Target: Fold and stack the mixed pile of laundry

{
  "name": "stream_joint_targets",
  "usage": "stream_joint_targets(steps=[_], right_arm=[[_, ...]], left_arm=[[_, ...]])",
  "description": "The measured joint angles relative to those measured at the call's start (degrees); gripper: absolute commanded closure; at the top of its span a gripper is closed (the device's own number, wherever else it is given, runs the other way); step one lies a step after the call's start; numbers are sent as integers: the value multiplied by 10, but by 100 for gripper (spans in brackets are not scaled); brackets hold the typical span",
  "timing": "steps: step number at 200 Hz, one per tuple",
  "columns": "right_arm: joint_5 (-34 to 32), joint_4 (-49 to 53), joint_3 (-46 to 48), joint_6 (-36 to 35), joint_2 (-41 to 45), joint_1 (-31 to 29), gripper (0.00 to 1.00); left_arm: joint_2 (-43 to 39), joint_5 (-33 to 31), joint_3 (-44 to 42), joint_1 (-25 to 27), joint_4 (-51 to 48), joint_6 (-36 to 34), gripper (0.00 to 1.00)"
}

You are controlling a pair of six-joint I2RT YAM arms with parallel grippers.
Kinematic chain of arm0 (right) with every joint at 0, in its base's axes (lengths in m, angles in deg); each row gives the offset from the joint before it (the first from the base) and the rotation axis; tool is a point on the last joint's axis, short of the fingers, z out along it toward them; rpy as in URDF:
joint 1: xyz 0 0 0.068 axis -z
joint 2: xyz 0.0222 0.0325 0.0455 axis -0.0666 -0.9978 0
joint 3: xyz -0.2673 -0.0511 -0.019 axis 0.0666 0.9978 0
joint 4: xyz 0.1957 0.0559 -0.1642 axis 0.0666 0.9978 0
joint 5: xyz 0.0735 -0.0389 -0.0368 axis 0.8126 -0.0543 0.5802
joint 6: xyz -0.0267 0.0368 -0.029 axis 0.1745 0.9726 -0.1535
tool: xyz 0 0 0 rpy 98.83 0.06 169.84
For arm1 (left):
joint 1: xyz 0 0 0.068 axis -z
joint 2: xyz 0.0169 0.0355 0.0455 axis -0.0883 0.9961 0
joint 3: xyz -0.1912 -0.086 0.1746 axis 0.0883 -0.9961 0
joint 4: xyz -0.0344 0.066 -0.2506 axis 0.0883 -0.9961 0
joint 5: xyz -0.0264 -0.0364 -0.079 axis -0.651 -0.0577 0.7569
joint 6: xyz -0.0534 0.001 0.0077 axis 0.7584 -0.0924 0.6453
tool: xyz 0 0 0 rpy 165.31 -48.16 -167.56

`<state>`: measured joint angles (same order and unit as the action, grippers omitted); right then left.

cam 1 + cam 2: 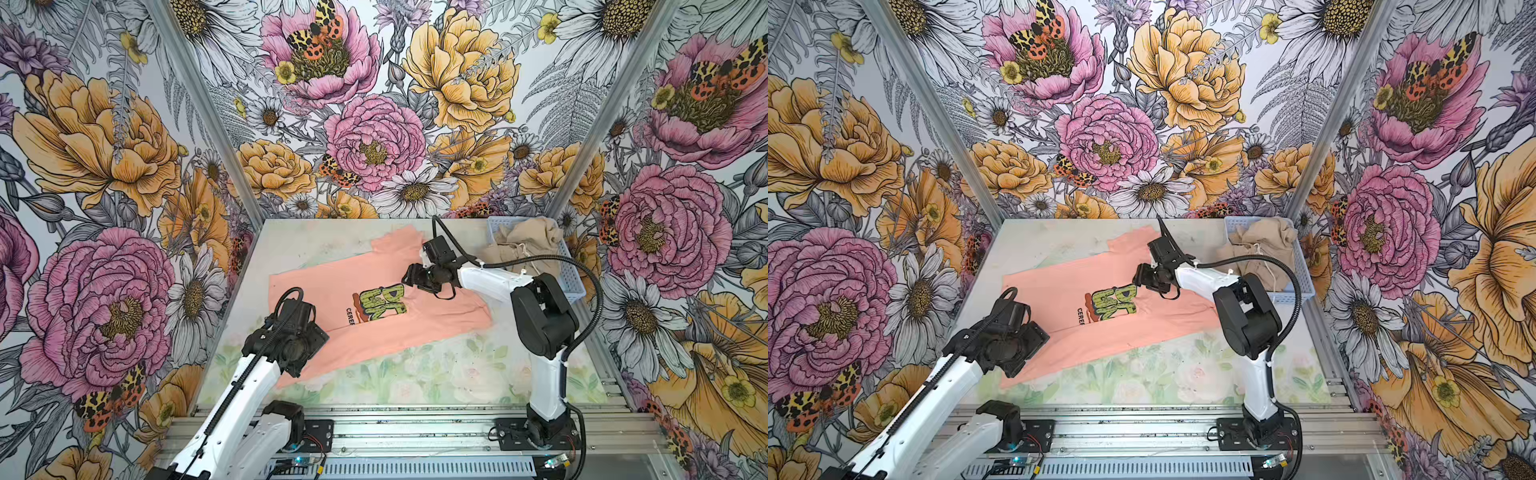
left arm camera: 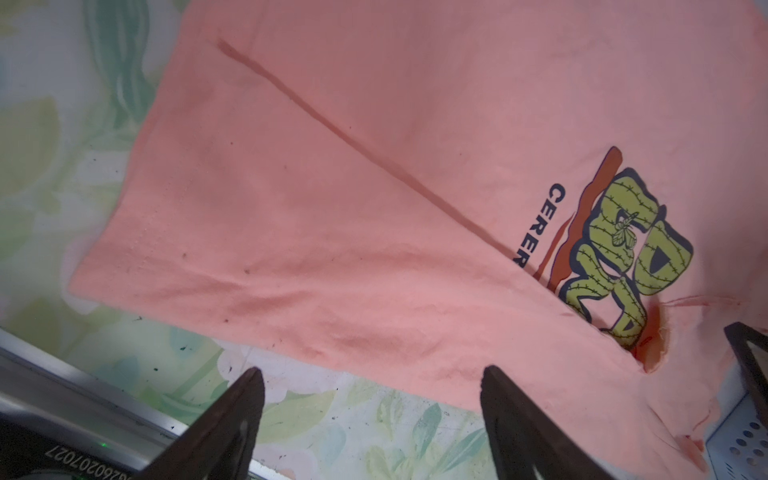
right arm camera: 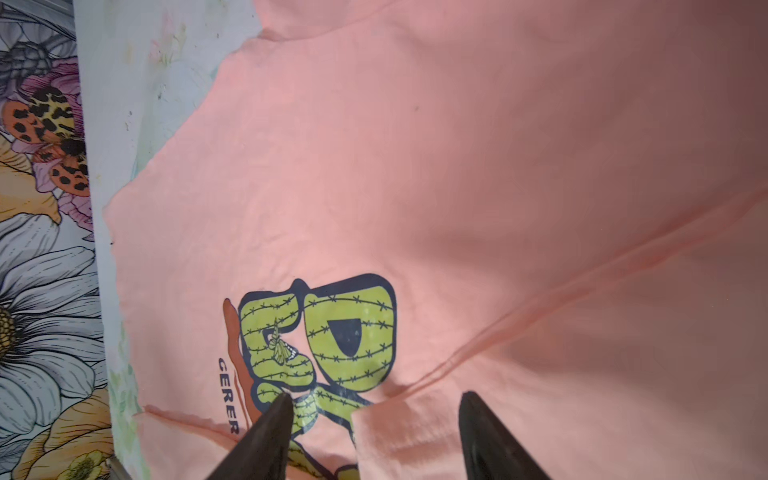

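Two pincers open wide, empty: left pincer (image 2: 372,374) and right pincer (image 3: 374,395) over T-shirt (image 1: 316,286), half folded, middle of surface (image 1: 436,374). Shorts (image 1: 532,241) heaped in basket (image 1: 575,286), far right corner. Cloth looks soft, light, floppy; best pinch at edge or corner.

Peach-pink T-shirt (image 1: 353,274) partly folded lengthwise, flat, diagonal across frame center, green print (image 1: 382,301) up; beige shorts (image 1: 525,241) crumpled in a heap, right of center.
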<state>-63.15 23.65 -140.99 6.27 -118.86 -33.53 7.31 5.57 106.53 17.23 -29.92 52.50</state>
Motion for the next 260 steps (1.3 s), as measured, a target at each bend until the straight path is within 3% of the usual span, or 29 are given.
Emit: stream_joint_targets(steps=[29,49,86,140,186,260], right_arm=[[-28,25,16,-29,43,0,36],[-45,42,44,-56,83,8,42],[-88,106,146,-126,165,51,56],[-123,167,232,-188,193,106,61],[-155,174,278,-178,193,103,61],[-178,176,367,-104,278,102,62]], left_arm=[[0,0,-5,0,3,0,17],[11,9,-11,0,11,-7,19],[83,35,-18,19,42,-47,23],[171,45,-23,23,85,-105,24],[206,45,-22,23,95,-136,23],[242,45,-14,24,99,-157,22]])
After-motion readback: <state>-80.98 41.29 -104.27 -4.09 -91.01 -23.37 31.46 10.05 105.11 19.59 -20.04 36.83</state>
